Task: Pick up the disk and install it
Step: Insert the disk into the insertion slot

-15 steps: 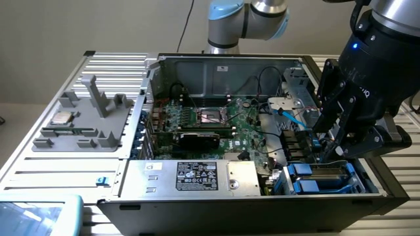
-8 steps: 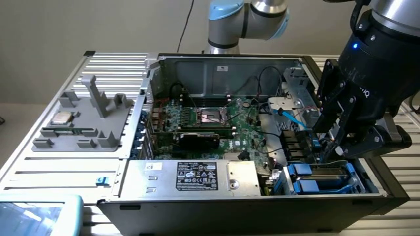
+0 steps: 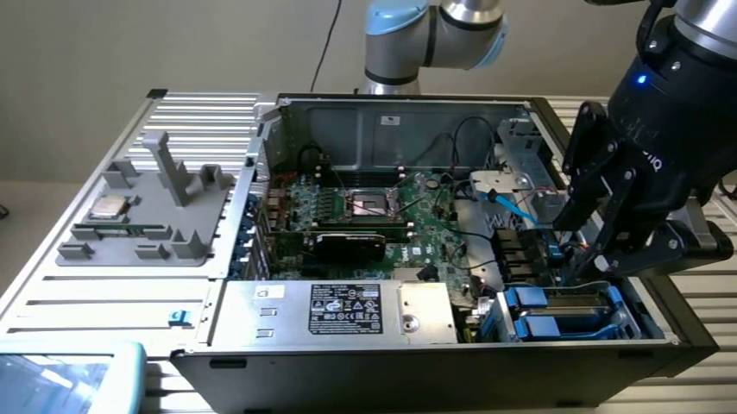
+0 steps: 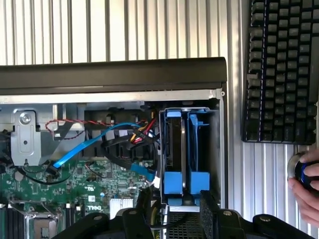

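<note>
We find the disk (image 4: 175, 149) standing edgewise to suit the drive bay (image 4: 215, 149) slot, the tool (image 4: 177, 200) over it; it does not grip it.

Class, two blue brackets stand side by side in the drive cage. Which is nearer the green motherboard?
The bracket beside the cables; the other bracket stands between it and the case's side wall.

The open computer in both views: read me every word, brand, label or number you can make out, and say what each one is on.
"DELL": white print on the green motherboard, wrist view; this is the likely reading.
Black-and-white sticker on the silver box: print too small to read.
Keyboard: key legends too blurred to read.
Small white label on the case's back wall: unreadable.
</note>
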You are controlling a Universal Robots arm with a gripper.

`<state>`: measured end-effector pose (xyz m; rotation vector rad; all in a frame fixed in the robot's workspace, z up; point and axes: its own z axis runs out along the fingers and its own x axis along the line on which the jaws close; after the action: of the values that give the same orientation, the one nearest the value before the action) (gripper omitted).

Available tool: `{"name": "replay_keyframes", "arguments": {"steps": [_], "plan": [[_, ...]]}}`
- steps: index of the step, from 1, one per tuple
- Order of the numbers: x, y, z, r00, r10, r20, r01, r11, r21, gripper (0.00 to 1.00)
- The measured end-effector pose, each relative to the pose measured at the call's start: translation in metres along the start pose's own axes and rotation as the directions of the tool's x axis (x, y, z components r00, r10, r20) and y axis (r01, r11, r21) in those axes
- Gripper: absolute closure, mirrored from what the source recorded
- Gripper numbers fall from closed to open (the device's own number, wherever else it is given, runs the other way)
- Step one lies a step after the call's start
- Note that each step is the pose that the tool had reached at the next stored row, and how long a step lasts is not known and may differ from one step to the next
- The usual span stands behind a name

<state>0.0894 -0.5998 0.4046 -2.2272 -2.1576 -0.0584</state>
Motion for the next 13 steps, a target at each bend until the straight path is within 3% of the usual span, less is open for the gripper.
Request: {"name": "replay_keyframes", "arguments": {"steps": [3,7,9,13], "plan": [[0.000,0.0060,0.0000,0.9999,0.001,-0.0119,0.000,1.0000,0.0099,0.48],[-0.001,0.0161,-0.0001,0.9997,0.001,-0.0225,-0.001,0.9998,0.0205,0.48],[-0.001,0.0221,-0.0001,0.9995,0.001,-0.0302,-0.001,0.9998,0.0216,0.48],[0.000,0.0394,0.0005,0.9992,0.001,-0.0402,0.000,0.9998,0.0219,0.48]]}}
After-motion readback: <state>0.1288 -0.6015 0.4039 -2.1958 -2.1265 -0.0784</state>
